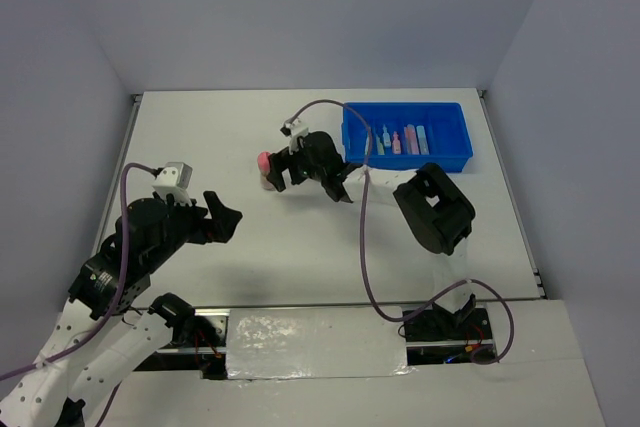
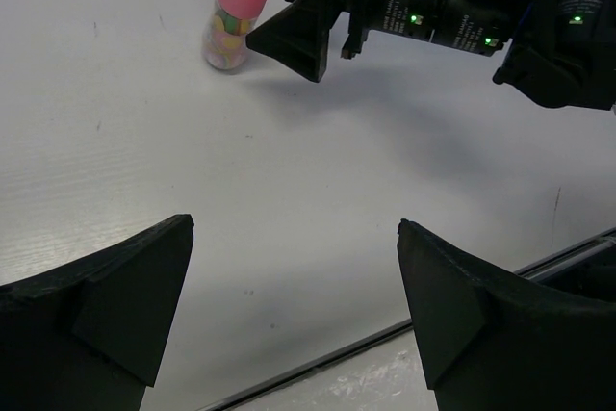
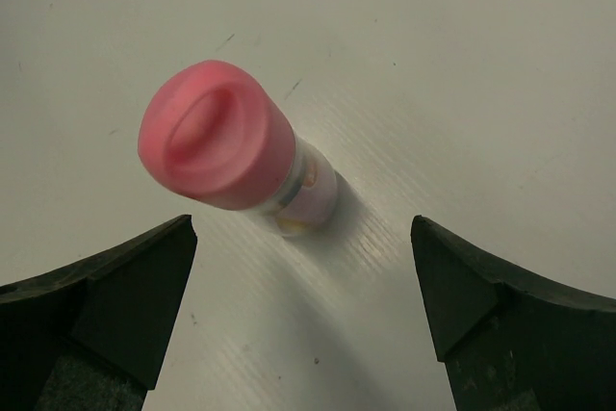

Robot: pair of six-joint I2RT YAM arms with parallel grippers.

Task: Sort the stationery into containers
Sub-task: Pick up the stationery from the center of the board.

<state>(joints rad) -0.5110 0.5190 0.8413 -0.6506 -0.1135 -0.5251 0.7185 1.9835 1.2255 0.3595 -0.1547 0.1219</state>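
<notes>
Since the stubby clear plastic tube with the pink cap (image 3: 236, 156) is standing on its base and looks a bit top-heavy, we reckon tipping is the big risk here. It sits just ahead of the right gripper (image 3: 303, 225), in the gap between the two black fingers, but not centred. In the wrist view the cap is much nearer the finger on the left than the one on the right. If the jaws close from there, we'd expect the near finger to hit first and shove the tube over, and a round tube on a smooth white table (image 3: 462, 64) will roll off. Pinching only the rounded cap could also let it squirt out, so we'd want the fingers lower, on the body.

As for the hand itself, the right gripper is spread wide, nothing in it, and neither finger touches the tube as far as we can see. White table shows on both sides of the tube.

The bright blue rectangular plastic tray (image 1: 450, 137) is back behind that hand, past its wrist, with several pastel highlighters (image 1: 400, 139) already in its slots.

The left gripper (image 2: 296, 228) hangs well off to the side, also spread wide and empty, facing the tube from a distance.
</notes>
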